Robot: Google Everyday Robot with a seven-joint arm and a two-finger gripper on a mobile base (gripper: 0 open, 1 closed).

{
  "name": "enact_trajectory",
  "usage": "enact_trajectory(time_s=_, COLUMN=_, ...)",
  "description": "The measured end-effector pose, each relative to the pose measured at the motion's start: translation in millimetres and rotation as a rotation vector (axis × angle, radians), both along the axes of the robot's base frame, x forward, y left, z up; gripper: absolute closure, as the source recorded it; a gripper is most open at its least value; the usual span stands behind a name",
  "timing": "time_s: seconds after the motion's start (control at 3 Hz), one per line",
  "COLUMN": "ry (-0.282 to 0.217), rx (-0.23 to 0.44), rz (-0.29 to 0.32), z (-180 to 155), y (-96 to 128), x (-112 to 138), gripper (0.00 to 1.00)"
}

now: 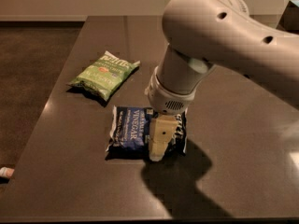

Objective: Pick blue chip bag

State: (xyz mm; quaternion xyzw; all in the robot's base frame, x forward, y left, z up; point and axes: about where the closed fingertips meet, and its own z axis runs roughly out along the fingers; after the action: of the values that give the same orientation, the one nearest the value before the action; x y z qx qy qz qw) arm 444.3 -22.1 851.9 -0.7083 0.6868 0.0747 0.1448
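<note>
The blue chip bag point(131, 130) lies flat on the dark table point(65, 171), near the front middle, with white "VINEGAR" lettering facing up. My gripper point(158, 154) hangs from the big white arm point(210, 36) and is down over the right half of the bag, at or just above its surface. The arm and gripper hide part of the bag's right end. I cannot tell whether the gripper touches the bag.
A light green chip bag point(103, 73) lies behind and left of the blue bag, a short gap apart. The table's left edge runs close to the green bag, with brown floor beyond. A small pale object point(5, 172) lies on the floor at the lower left.
</note>
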Motion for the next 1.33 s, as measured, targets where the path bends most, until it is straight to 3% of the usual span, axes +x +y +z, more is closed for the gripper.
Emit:
enact_trajectory(time_s=0.33, ry=0.024, rx=-0.024, rz=-0.005, z=-8, y=-4, x=2, gripper=0.16)
enact_trajectory(time_s=0.67, ry=0.032, rx=-0.045, rz=-0.022, z=-10, y=-15, x=6, gripper=0.40)
enact_trajectory(time_s=1.0, ry=0.005, rx=-0.033, rz=-0.063, z=10, y=-34, x=13, gripper=0.64)
enact_trajectory(time_s=1.33, ry=-0.060, rx=0.008, rz=-0.098, z=49, y=-50, x=19, gripper=0.87)
